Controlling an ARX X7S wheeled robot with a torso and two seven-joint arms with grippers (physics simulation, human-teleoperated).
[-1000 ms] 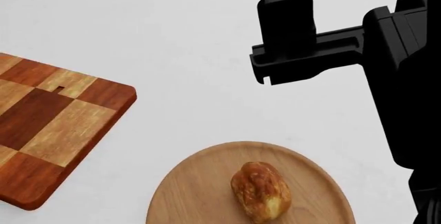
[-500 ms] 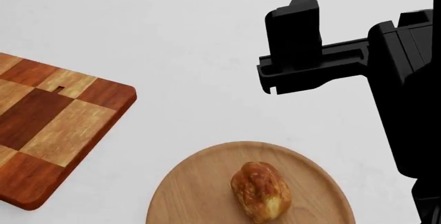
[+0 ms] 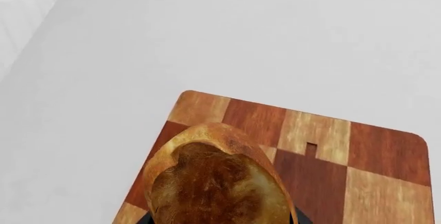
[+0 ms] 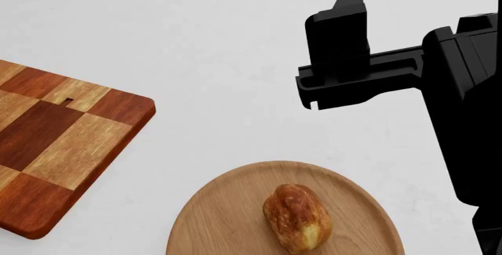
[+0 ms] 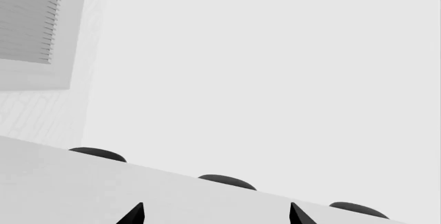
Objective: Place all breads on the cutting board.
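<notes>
Left wrist view: one bread point(image 3: 219, 182), golden-brown and crusty, very close to the camera and over the near-corner squares of the checkered cutting board point(image 3: 372, 157). Only thin dark slivers of the left gripper point(image 3: 219, 221) visible on both sides under the roll, so apparently clamped on this bread; cannot tell whether the roll touches the board or hangs just above it. Head view: the other bread point(image 4: 297, 218) lying on the round light wooden plate point(image 4: 204, 208), a little right of the plate's middle, well apart from the board. Board at the left of the view, plate near the lower edge, a strip of bare white counter point(image 4: 196, 32) between them. Black right arm point(image 4: 462, 102) high at the right side, away from plate and board. Right wrist view: right gripper point(image 5: 217, 214) spread wide, two black fingertips point(image 5: 136, 214) apart, nothing between them, pointing across the counter toward a pale wall.
</notes>
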